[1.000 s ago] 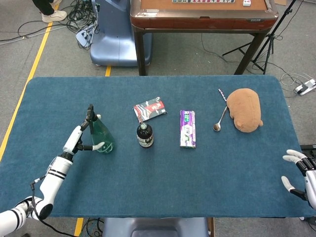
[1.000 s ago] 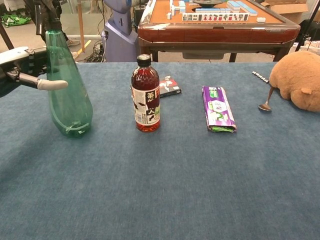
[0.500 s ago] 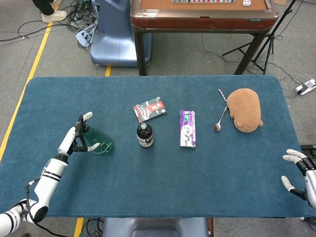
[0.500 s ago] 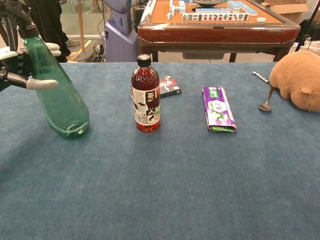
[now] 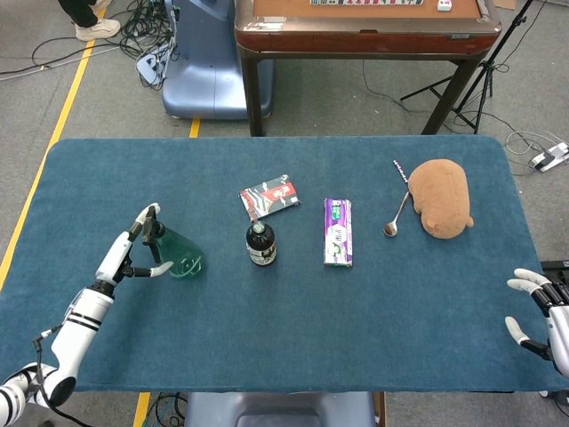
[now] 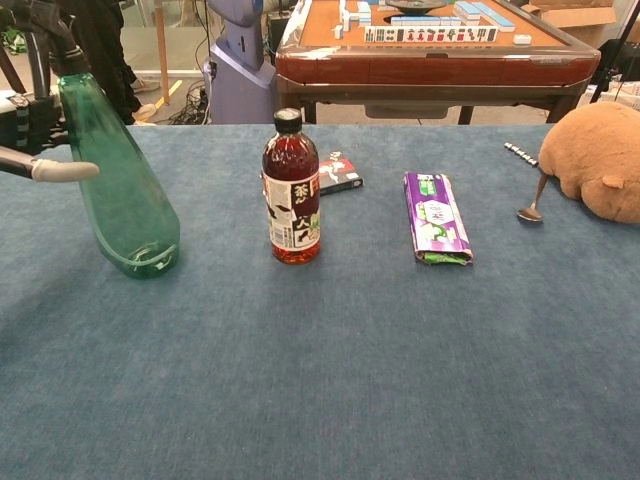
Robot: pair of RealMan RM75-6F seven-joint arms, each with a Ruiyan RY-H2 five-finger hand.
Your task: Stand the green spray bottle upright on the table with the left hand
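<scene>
We are loosening our left hand (image 5: 133,253) from the green spray bottle (image 6: 118,180); fingers spread, it is now gripping nothing. The bottle is standing on the table's (image 5: 356,311) left side, leaning less than half a second ago, so it looks nearly settled.

The left arm reaches in from the lower left corner, its white, black-banded forearm angled up and to the right over the tabletop (image 5: 293,356). The left hand (image 5: 135,249) is raised with its white fingers (image 6: 62,171) spread; whether they touch anything cannot be told. At the right edge the right hand (image 5: 540,307) hangs with fingers apart, holding nothing, its palm turned inward.
</scene>
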